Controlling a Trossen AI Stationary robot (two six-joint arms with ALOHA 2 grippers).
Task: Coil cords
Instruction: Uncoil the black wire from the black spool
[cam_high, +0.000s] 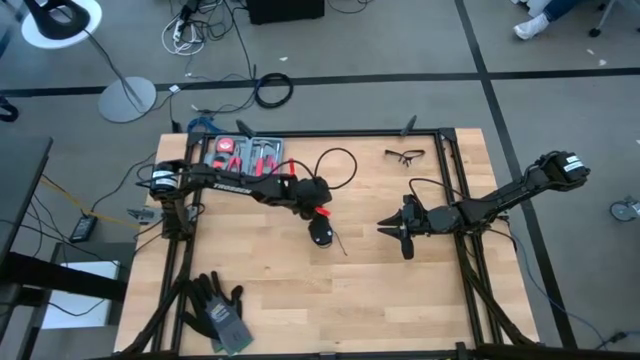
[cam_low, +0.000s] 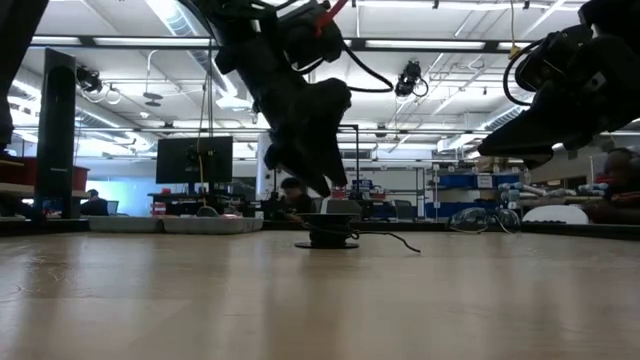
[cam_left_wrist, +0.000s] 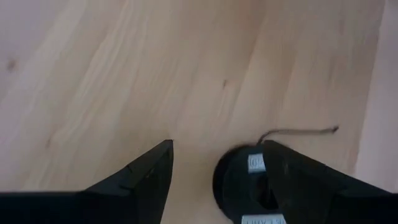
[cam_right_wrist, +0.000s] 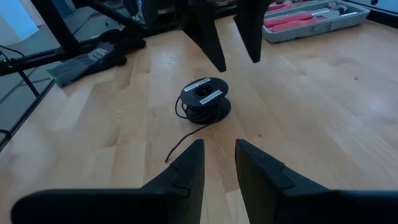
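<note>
The wound cord spool (cam_right_wrist: 205, 99) lies flat on the bench (cam_high: 400, 300), a short tail free. The left gripper (cam_right_wrist: 230, 34) hangs just above it, jaws apart and empty, seemingly letting go. The right gripper (cam_right_wrist: 219, 163) waits nearby, jaws slightly apart, empty.

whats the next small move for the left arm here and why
Probably lift the left gripper clear. Its fingers stand open above the cord, which lies wound on the table with only a short tail loose. The right gripper waits nearby, open.

Puck (cam_left_wrist: 245, 186) cut off by the left wrist view's edge (lower part), glasses (cam_high: 404, 155) too small for detail
</note>
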